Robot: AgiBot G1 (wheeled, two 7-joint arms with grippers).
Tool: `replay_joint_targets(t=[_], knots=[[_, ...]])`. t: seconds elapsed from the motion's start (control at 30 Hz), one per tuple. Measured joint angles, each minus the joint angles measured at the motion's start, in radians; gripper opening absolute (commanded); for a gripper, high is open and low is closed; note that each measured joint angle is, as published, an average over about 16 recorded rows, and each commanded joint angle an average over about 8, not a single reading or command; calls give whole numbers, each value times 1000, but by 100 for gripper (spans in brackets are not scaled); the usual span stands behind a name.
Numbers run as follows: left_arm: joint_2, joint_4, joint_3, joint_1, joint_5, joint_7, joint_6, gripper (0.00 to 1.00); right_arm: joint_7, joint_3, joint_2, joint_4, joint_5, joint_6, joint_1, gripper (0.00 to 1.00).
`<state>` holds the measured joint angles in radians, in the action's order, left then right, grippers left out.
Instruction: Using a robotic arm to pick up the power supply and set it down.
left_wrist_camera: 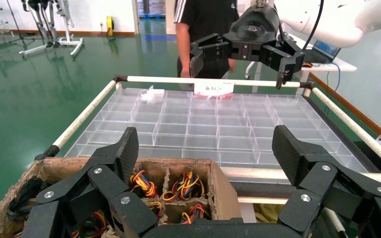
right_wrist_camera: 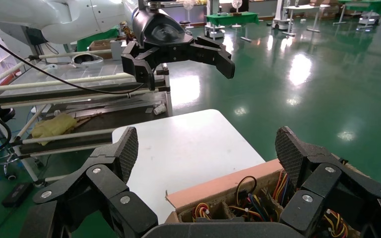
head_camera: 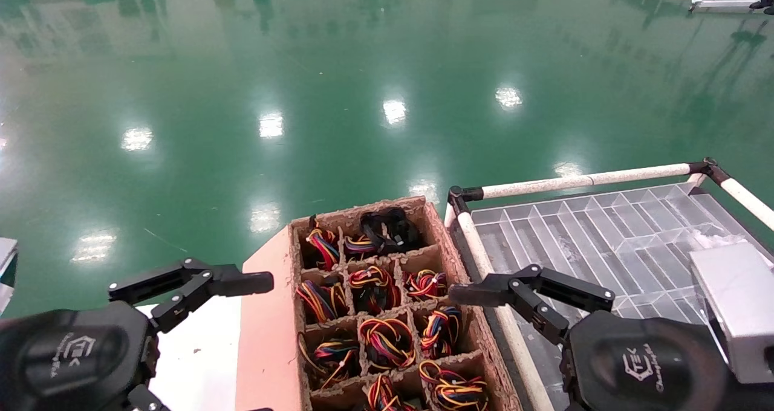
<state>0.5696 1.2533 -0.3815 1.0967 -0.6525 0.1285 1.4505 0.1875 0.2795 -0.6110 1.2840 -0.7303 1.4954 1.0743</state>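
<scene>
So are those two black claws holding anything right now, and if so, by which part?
Nothing is held. The left gripper and the right gripper are both open, with empty air between the fingers, hovering on either side of the cardboard tray of coloured wire bundles.

The cardboard tray point(head_camera: 450, 251) runs off the head view's bottom edge. Any grey box sits hidden beneath wire bundles point(head_camera: 387, 338). The person's point(left_wrist_camera: 206, 20) head is cropped.

Lighting is bright and even, from overhead fixtures. The glossy green floor point(head_camera: 363, 84) throws back a grid of white glare spots and smeared reflections. Shadows are soft and faint. The clear plastic tray point(head_camera: 604, 229) shows a pale sheen. Straight rails bow slightly toward the head view's edges. Focus is adequate throughout.
</scene>
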Motion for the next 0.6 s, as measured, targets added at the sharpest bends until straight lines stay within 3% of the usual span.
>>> replay_joint_targets(t=[0.6], knots=[[0,0,0,0,0,0,0,0,0,0,0,0,0,0,0,100]])
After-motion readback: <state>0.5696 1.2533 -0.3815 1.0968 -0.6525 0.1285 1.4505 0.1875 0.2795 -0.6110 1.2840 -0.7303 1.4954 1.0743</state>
